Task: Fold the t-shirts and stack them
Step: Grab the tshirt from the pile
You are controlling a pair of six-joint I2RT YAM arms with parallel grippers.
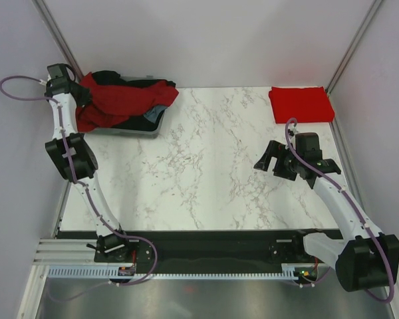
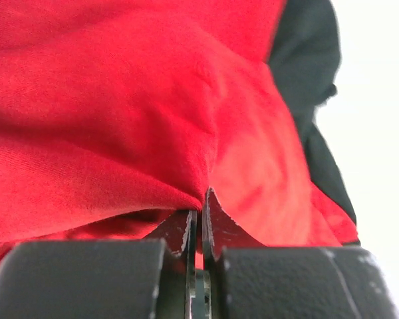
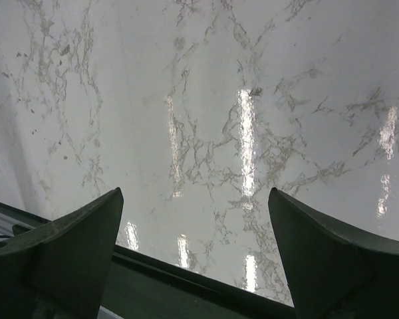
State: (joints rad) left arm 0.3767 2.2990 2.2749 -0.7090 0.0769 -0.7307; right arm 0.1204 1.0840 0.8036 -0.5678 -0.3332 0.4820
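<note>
A dark maroon-red t-shirt (image 1: 116,100) lies crumpled on top of a pile in the grey tray (image 1: 143,131) at the far left. My left gripper (image 1: 83,93) is at the pile's left edge. In the left wrist view its jaws (image 2: 201,199) are shut on a fold of the red cloth (image 2: 120,100). A black t-shirt (image 2: 306,53) lies behind it, and a bit of grey-blue cloth (image 1: 158,111) shows in the tray. A brighter red t-shirt (image 1: 300,104), folded to a rectangle, lies at the far right. My right gripper (image 1: 269,163) is open and empty above the bare marble top (image 3: 219,100).
White walls close in the table on the left, back and right. The table's dark near edge (image 3: 186,279) shows just below my right fingers. The two arm bases stand on the rail (image 1: 206,256) at the near edge.
</note>
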